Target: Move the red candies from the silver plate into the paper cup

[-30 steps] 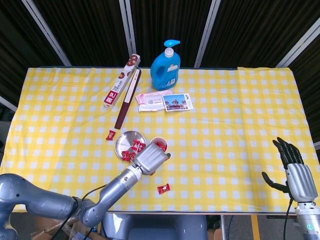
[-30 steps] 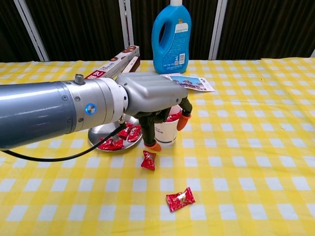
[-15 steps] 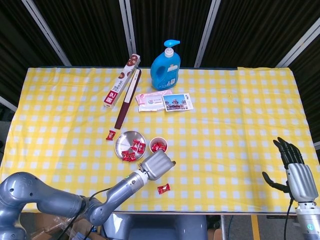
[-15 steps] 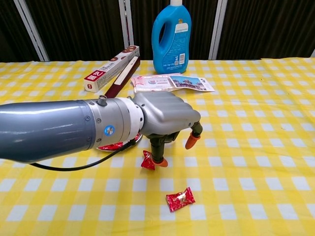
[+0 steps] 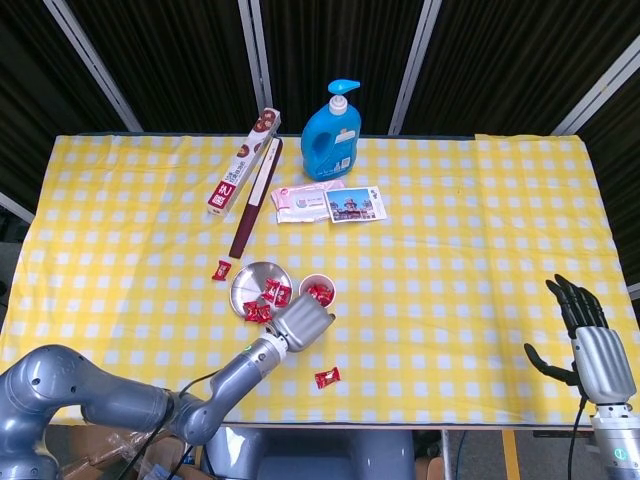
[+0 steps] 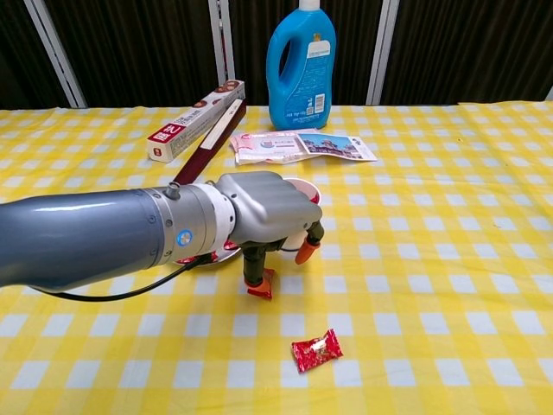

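The silver plate [image 5: 250,283] sits left of centre with red candies [image 5: 270,293] on it. Just to its right is the paper cup [image 5: 317,291], which has red candies inside. My left hand [image 5: 300,325] hangs just in front of both, fingers pointing down and spread. In the chest view one orange fingertip [image 6: 253,285] touches a red candy [image 6: 266,278] lying on the cloth, and the cup rim [image 6: 304,187] shows behind the hand [image 6: 259,212]. More loose candies lie at the front [image 5: 326,377] and left of the plate [image 5: 221,269]. My right hand [image 5: 590,345] is open at the far right edge.
A blue detergent bottle [image 5: 331,130], a long box [image 5: 243,160], a dark stick [image 5: 255,200] and flat packets [image 5: 330,203] lie at the back. The table's front edge runs close in front of the front loose candy [image 6: 315,350].
My left hand left the cup, swung toward the front, then came back and lowered; a fingertip now rests on the candy on the cloth. The right hand has not moved.
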Robot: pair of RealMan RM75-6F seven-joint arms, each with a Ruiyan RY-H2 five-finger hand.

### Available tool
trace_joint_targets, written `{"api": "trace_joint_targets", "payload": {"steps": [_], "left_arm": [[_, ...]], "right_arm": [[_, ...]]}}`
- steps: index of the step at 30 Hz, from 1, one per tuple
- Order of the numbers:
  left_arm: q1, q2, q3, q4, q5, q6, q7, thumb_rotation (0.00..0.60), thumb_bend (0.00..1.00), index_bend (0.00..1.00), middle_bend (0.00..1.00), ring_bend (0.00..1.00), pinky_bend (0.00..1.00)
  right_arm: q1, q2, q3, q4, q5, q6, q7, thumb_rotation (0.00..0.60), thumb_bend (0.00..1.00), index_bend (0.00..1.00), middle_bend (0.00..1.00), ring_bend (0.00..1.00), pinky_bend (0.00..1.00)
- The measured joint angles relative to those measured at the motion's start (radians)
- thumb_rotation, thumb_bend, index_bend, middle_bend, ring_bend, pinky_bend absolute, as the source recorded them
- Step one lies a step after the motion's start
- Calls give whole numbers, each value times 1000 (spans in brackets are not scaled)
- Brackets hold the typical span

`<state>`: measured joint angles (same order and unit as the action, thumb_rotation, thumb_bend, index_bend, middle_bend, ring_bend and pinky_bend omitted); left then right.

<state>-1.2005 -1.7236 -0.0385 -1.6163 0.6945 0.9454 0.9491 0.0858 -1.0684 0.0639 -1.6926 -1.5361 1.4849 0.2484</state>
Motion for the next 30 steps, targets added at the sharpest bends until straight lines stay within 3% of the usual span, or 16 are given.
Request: {"api": "trace_joint_targets", "payload": {"steps": [24,30], "left_arm": [[-5,-2,33,29,-64,-15,12,600,250,435,979,1000,1000],[-2,-13,34,43,-66,-15,1,600,349,506,982,1000,1000]], "right_arm": [[-1,2,1,-3,2,1,0,600,360,0,0,0,0],[-1,3,0,-2,0,1,3,600,360,0,0,0,0]]}}
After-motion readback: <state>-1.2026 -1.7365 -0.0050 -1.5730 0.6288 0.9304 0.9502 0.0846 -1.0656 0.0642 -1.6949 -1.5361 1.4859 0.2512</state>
